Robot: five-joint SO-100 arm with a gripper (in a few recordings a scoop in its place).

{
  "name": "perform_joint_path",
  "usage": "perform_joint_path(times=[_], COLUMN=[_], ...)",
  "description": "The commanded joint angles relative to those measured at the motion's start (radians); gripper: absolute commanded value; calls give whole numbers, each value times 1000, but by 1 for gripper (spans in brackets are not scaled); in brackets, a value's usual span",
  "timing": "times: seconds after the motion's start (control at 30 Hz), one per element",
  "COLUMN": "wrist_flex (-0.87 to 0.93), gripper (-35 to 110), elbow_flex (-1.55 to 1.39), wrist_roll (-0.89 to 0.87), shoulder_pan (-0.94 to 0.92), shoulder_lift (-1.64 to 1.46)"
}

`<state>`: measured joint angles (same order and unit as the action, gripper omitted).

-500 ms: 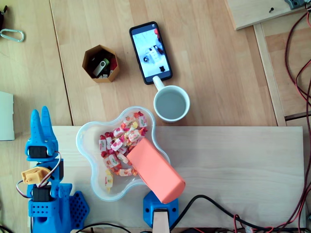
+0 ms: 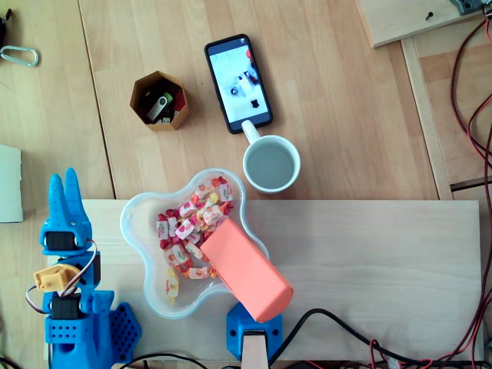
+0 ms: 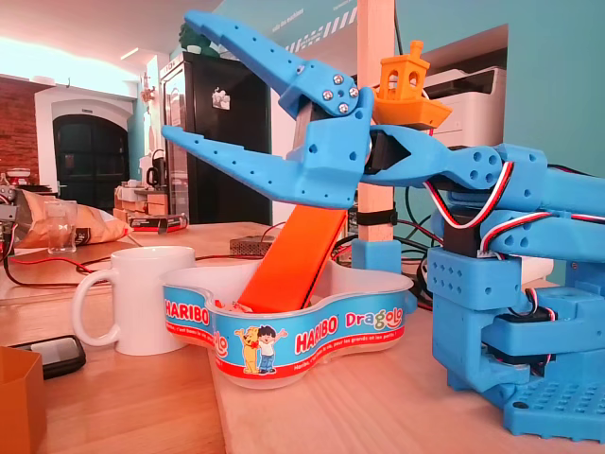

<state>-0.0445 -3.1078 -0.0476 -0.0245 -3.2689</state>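
Observation:
My blue gripper stands open with nothing between its long pointed fingers, above and just beside the candy bowl. From overhead the gripper sits at the lower left over the folded arm, left of the clear wavy bowl. Several wrapped red and yellow candies lie in the bowl. An orange slab leans into the bowl from a blue base at the front edge; in the fixed view the slab rises behind the bowl.
A white mug stands just beyond the bowl, with a phone behind it. A hexagonal wooden box holding USB sticks sits at the back left. Cables run along the right edge and front.

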Motion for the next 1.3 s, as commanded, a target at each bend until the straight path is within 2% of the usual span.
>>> perform_joint_path(times=[0.0,0.77,1.27], wrist_flex=[-29,-18,492], gripper=[35,35,35], elbow_flex=[-37,8,368], wrist_roll=[-5,-25,-26], shoulder_pan=[-26,-26,-26], shoulder_lift=[-49,-32,-31])
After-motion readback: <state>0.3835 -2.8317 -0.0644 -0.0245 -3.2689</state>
